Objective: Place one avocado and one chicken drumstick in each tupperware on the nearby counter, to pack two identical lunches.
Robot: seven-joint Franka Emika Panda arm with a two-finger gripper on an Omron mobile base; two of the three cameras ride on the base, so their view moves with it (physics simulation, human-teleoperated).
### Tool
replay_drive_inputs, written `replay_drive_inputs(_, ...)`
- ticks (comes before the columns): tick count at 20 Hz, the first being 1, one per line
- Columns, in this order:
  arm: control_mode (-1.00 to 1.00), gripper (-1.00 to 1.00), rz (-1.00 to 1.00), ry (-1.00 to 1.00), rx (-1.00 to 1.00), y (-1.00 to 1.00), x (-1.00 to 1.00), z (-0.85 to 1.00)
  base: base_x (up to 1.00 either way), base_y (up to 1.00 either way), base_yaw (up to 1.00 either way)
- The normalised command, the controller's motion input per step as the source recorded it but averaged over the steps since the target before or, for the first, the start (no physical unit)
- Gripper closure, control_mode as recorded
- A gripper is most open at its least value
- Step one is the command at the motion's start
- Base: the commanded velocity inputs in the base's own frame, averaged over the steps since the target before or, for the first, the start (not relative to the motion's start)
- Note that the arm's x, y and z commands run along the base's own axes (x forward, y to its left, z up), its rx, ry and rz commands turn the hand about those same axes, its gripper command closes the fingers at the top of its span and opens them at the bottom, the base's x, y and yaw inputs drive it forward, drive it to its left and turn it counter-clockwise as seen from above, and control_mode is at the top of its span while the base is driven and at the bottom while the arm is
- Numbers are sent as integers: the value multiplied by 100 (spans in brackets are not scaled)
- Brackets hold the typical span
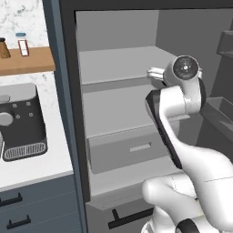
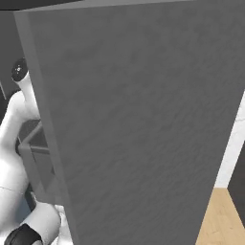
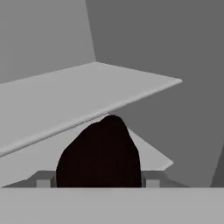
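Avocado (image 3: 99, 154) pinched in the gripper (image 3: 98, 181) inside the open fridge (image 1: 118, 68).
The fingers (image 3: 43, 180) flanked the fruit just under a shelf edge (image 3: 87, 114); bare grey walls stood beyond.

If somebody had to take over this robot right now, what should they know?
Tool: closed around a near-black avocado, which sits between its fingertips, inside the open fridge below a grey shelf.
Arm reaches into the fridge; the counter with the coffee machine is to the left.
Done: one avocado gripped.
Left: carry it to a tupperware, then fetch the rest.
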Motion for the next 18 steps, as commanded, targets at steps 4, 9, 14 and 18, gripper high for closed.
replay_drive_inputs(4,-100,100,3,-2,-1,13,-100,-2,0,0,0)
replay_drive_inputs(9,-100,100,8,0,-5,25,-100,-26,0,0,0)
replay_drive_inputs(14,100,100,2,0,-1,8,-20,-8,-80,38,10)
replay_drive_inputs(18,100,100,0,0,0,0,0,0,-100,80,10)
